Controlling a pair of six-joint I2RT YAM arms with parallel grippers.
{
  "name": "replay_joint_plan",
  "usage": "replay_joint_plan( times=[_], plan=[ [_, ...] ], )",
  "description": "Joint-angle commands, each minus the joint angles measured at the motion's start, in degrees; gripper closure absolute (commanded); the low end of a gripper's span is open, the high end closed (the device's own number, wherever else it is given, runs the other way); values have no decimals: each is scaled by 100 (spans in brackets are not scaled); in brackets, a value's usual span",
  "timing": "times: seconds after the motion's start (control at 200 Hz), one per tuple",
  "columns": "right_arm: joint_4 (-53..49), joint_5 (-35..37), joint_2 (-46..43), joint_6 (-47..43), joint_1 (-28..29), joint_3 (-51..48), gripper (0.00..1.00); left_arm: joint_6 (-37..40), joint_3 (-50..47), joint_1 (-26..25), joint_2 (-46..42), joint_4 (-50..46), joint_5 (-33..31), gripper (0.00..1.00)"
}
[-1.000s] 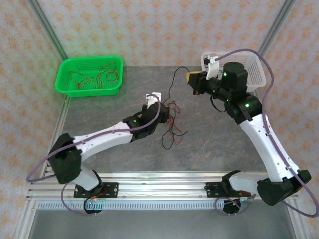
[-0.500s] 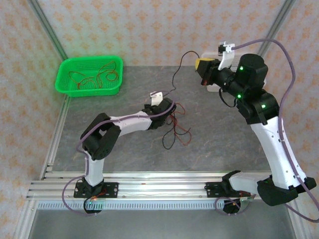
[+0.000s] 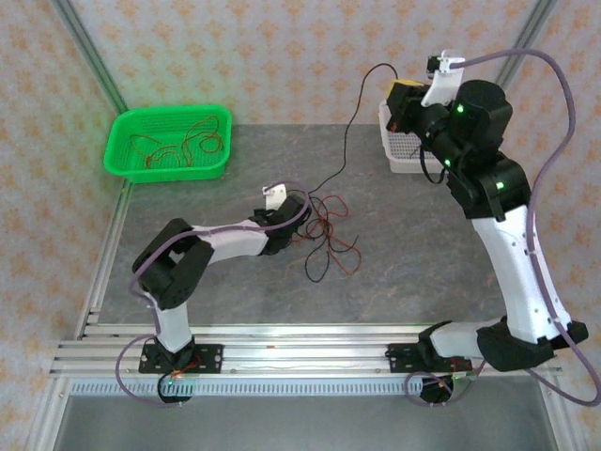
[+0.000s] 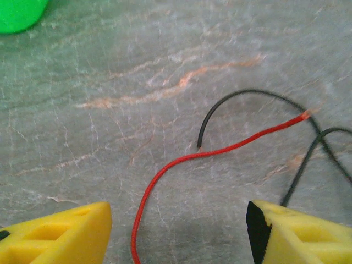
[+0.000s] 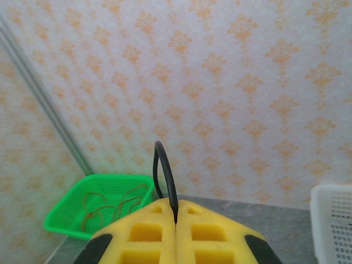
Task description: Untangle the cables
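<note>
Left gripper (image 4: 177,215) sits low on the table (image 3: 413,272), jaws wide and gripping nothing, a red cable (image 4: 181,159) running between its fingers, with the tangle of cables (image 3: 329,235) just to its right. From that pile one black cable (image 3: 349,141) climbs up and rightward to the right gripper (image 5: 176,212), which is pinched tight on it up by the white basket (image 3: 402,164), so imo the left arm is the one near enough to pin the pile.
</note>
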Motion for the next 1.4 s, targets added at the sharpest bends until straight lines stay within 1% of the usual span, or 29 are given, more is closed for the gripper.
replay_joint_plan(
  times=[0.0, 0.165, 0.29, 0.36, 0.48, 0.636, 0.666, 0.881, 1.106, 1.271, 1.396],
  plan=[
    [69, 503, 297, -263, -161, 301, 100, 239, -115, 29, -531, 381, 70, 31],
    [244, 488, 583, -249, -622, 431, 100, 379, -174, 31, -948, 267, 6, 30],
    [464, 315, 797, -192, -1059, 436, 100, 433, -253, 29, -1274, 227, 57, 30],
    [587, 223, 955, -187, -1291, 458, 100, 510, -364, 22, -1497, 284, 112, 28],
    [715, 230, 1313, -205, -1683, 575, 100, 695, -583, 29, -1936, 444, 197, 20],
    [1014, 473, 1752, -308, -2054, 556, 100, 867, -821, 29, -2475, 523, 231, 2],
    [1080, 498, 1835, -325, -2116, 539, 100, 894, -863, 29, -2561, 538, 256, 1],
    [1391, 497, 2375, -183, -2459, 405, 100, 1001, -1259, 114, -3188, 692, 415, 0],
    [1759, 640, 2487, -48, -2707, -13, 100, 1058, -1451, 143, -3857, 506, 439, 1],
    [1841, 734, 2609, 74, -2884, -247, 100, 1081, -1505, 143, -4290, 344, 376, 1],
    [1945, 769, 2775, 80, -2907, -478, 100, 1069, -1539, 143, -4497, 238, 320, 1]
  ],
)
